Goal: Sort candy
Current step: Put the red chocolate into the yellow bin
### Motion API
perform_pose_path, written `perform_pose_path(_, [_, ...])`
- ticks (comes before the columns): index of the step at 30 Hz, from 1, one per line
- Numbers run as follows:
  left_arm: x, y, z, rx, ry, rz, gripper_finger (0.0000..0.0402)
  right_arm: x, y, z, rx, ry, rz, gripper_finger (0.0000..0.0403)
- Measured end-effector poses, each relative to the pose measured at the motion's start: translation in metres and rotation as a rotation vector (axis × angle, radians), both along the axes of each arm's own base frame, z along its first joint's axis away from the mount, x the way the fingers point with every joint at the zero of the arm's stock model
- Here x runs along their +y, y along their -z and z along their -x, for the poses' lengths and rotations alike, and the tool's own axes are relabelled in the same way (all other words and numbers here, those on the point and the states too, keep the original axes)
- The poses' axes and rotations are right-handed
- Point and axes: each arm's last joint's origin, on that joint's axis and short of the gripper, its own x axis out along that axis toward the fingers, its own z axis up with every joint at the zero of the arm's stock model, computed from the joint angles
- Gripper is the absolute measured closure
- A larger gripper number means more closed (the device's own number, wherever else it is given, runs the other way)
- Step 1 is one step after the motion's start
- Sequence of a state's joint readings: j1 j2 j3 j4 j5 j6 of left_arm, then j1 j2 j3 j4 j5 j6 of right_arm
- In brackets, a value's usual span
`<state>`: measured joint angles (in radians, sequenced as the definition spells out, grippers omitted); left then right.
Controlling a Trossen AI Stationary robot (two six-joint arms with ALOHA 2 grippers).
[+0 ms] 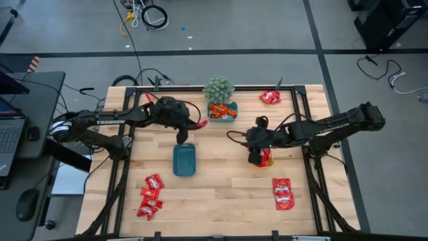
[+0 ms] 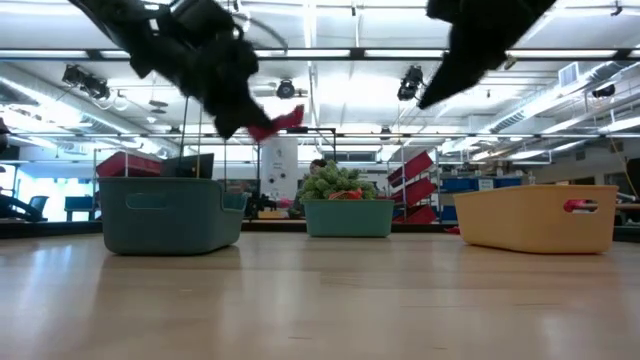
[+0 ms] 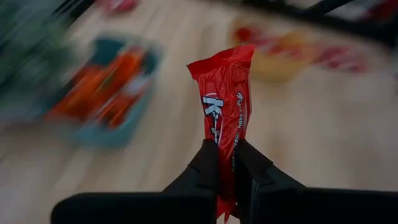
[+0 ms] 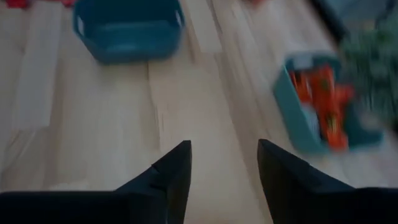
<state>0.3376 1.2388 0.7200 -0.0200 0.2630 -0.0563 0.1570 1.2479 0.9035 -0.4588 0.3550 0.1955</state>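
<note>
Above worktop (image 1: 221, 194), pale wood planks inside a black frame: left gripper (image 1: 199, 123) raised, jaws clamped on one red candy (image 3: 225, 93), packet hanging clear of the surface between dark teal tray (image 1: 184, 160) and small teal tray (image 1: 223, 111). Same packet seen in low view sticking out sideways from the gripper, well off the wood. Small teal tray holds orange candy, with plant (image 1: 219, 88) just behind it. Right gripper (image 1: 257, 155) over yellow tray (image 2: 540, 217), jaws apart, nothing between them in right wrist view. Loose red candy in three places: pile (image 1: 150, 195) at near left, pile (image 1: 283, 193) at near right, a few (image 1: 270, 96) at far right corner. One red packet showing through yellow tray's handle slot.

Off the worktop: grey floor with dark seam lines, cable coils at far side, desk with laptop (image 1: 10, 130) and mouse (image 1: 27, 203) at left. Beyond, in low view: open hall, rows of ceiling strip lights, shelving far back.
</note>
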Motion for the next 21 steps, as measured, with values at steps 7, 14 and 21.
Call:
perform_pose_path(7, [-0.017, -0.005, -0.017, -0.140, 0.184, 0.080, 0.0383, 0.005, -0.004, -0.030, -0.160, -0.186, 0.204, 0.0179])
perform_pose_path(14, [-0.027, -0.001, -0.030, -0.202, 0.323, 0.198, 0.0383, 0.007, -0.011, -0.045, -0.268, -0.315, 0.379, 0.0119])
perform_pose_path(21, [-0.029, -0.001, -0.038, -0.261, 0.384, 0.270, 0.0383, 0.000, -0.014, -0.052, -0.360, -0.398, 0.323, 0.0127])
